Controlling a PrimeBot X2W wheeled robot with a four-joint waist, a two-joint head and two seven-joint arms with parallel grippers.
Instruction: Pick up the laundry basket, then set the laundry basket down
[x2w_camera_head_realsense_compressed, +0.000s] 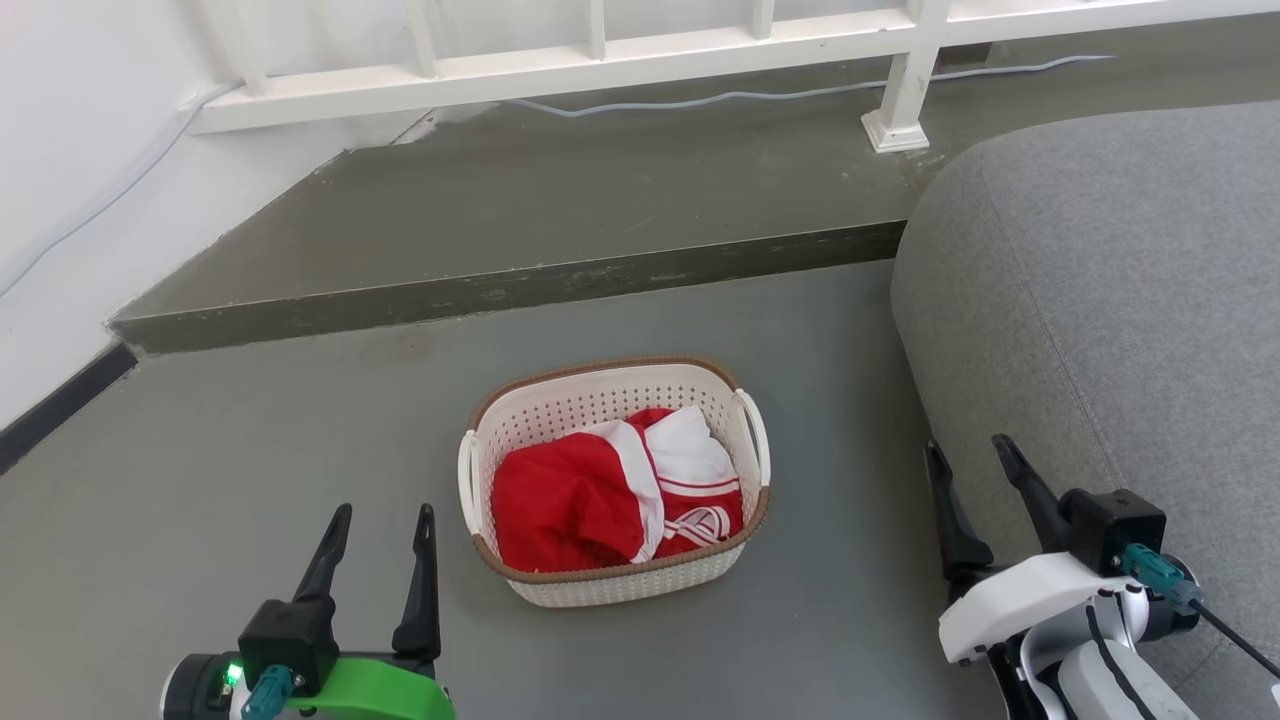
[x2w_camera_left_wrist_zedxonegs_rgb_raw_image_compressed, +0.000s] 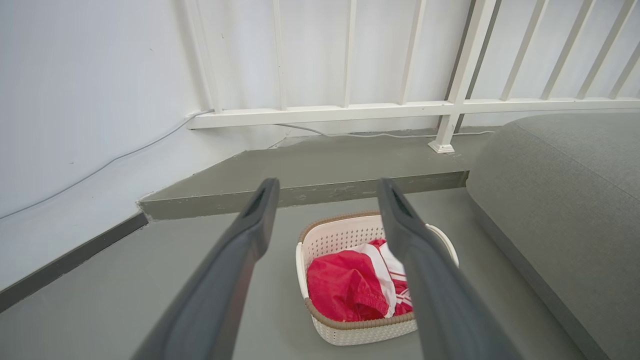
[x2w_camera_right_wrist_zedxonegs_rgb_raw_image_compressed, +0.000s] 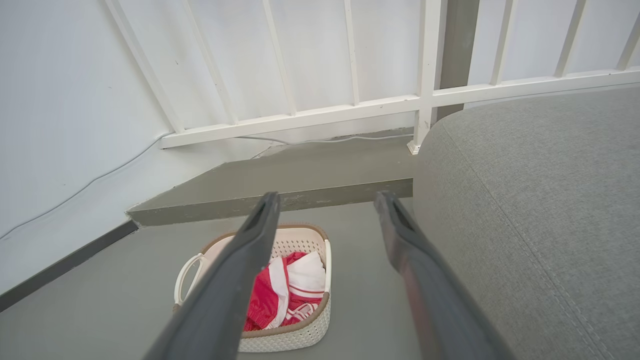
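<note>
Basket: small cream-white perforated plastic laundry basket with brown woven-look rim, standing on grey floor ahead of and between both grippers, touching neither.
Contents: crumpled red and white garment.
Left gripper: dark fingers spread wide, empty; basket ahead, slightly right.
Right gripper: fingers apart, empty; basket to the left, grey fabric sofa close on the right.
</note>
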